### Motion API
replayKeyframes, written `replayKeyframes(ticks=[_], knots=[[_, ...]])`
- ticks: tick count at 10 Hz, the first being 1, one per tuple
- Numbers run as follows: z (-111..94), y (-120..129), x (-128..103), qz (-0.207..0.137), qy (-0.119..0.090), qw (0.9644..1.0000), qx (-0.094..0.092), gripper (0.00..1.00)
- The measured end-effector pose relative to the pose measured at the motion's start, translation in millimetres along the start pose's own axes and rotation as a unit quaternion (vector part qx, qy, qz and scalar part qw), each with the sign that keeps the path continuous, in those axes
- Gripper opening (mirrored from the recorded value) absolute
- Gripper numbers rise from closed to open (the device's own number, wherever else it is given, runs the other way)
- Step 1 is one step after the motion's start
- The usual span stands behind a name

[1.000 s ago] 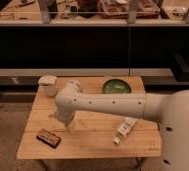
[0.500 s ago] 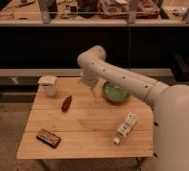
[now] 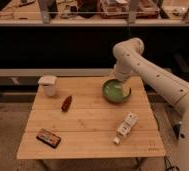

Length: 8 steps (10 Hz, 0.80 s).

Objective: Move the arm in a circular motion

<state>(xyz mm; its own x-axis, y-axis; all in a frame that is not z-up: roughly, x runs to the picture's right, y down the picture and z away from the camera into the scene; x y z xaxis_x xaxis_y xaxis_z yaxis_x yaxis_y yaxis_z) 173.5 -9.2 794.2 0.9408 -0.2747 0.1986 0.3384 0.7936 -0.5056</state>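
Observation:
The cream-white arm [image 3: 158, 80] reaches in from the right, its thick segments marked with small dark dots. Its rounded elbow joint [image 3: 129, 50] is high at the back right of the wooden table [image 3: 88, 145]. From the elbow the last segment points down. The gripper [image 3: 119, 86], a short pale tip, hangs over the green bowl [image 3: 110, 95] at the table's back right. It holds nothing that I can see.
A white cup [image 3: 48, 85] stands at the back left, with a small red-brown object [image 3: 66, 103] in front of it. A dark flat packet [image 3: 48, 138] lies front left and a white bottle [image 3: 125, 127] lies front right. Dark shelving runs behind the table.
The arm has swung from low over the table's left side, up and back, then rightwards. Its elbow is now at the back right and the tip is over the green bowl.

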Motion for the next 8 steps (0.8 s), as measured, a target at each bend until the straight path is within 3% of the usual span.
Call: replayKeyframes(ticks=[3,5,8], knots=[[-11,48,-12,0.025,0.002,0.9996,-0.013,0.8],[-12,77,-46,0.011,0.001,0.9998,-0.019,0.8],[-9,113,-111,-0.002,-0.013,0.9998,-0.011,0.8]])
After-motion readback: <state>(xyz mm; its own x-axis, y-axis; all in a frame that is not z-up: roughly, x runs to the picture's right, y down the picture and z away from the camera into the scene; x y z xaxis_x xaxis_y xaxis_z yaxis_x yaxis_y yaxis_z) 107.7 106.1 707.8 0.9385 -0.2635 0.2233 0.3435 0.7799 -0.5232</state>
